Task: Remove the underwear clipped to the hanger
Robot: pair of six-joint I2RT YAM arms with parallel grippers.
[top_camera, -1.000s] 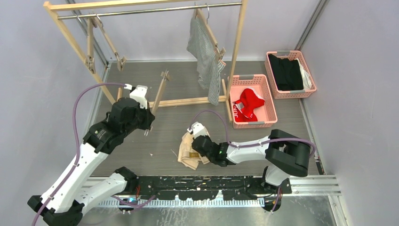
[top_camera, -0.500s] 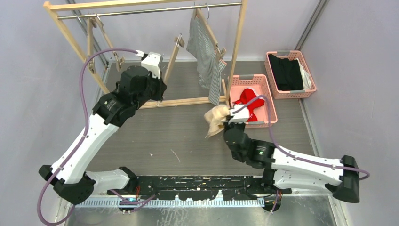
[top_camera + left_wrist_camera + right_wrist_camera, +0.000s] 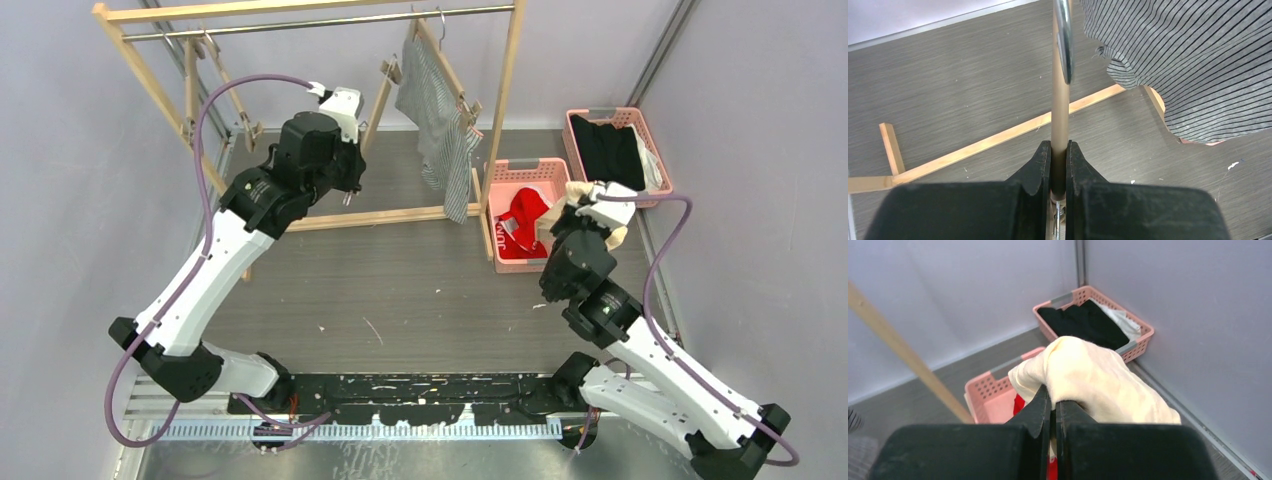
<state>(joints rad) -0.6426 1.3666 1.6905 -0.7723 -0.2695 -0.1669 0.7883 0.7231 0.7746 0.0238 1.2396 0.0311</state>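
The wooden rack (image 3: 250, 10) spans the far edge of the table (image 3: 400, 290), and the striped shorts (image 3: 440, 130) hang from a hanger on its rail, toward the far right. They are the only pair left to unclip.

Two pink baskets sit by the far-right corner. The far basket (image 3: 600, 115) holds black clothes (image 3: 605, 155). The near basket (image 3: 575, 250) holds the red shorts (image 3: 525, 215), so it seems to be the drop spot.

The left gripper (image 3: 1058, 150) is raised near the rail, just beside the striped pair. Its jaws are closed tight on the wooden bar of a bare hanger (image 3: 1059, 110) with the hook (image 3: 1064, 45) pointing away, probably so it can be hung back on the rail.

The right gripper (image 3: 1053, 405) hovers at the right edge, above the near basket's outer rim. Its jaws are pinched shut on the beige shorts (image 3: 1093, 375), which bunch over the fingers. Held this high, the cloth clears the basket walls, ready to be dropped in with the red pair.
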